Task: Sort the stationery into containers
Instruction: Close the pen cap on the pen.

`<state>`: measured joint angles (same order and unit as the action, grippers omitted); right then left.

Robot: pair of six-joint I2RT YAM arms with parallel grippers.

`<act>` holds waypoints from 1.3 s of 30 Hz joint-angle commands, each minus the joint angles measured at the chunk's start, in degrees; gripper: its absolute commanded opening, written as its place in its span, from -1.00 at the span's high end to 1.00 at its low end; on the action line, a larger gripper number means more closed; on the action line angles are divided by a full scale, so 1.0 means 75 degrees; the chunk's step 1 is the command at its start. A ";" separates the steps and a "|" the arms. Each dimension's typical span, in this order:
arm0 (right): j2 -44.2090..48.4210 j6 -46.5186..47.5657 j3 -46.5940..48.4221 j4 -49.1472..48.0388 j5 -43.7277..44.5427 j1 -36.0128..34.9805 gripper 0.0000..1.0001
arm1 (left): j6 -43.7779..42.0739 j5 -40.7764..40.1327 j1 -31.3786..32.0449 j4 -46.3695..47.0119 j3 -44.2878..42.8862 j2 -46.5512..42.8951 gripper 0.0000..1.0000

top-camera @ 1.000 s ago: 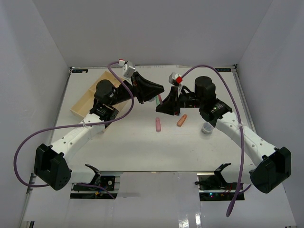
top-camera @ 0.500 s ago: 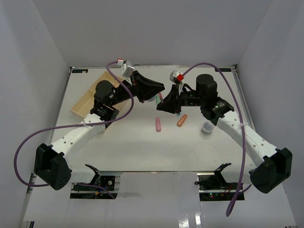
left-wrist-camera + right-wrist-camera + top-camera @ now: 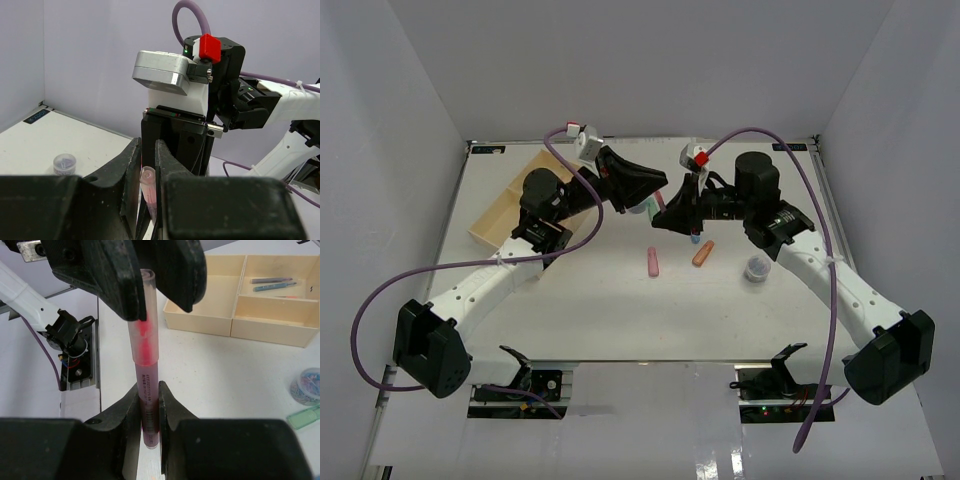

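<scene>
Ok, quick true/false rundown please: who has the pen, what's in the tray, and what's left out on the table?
1. The left end effector and right end effector are both shut on the pink pen. True.
2. The tray is empty. False: thin pens lie in one far compartment.
3. A pink marker and an orange marker lie on the table. True.
4. The jar by the right arm sits inside the tray. False: it stands on the table, far from the tray.
</scene>
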<state>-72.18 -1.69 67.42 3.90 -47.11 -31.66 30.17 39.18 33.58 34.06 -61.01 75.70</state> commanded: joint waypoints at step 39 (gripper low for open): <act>0.0027 -0.0547 0.2425 -0.3789 0.0376 0.0624 0.85 | -0.0261 0.2041 0.0831 -0.2585 0.1280 0.0887 1.00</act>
<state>-74.78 -2.52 72.31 7.27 -49.28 -29.04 26.85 33.76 34.28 38.13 -59.31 76.79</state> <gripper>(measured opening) 0.201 0.243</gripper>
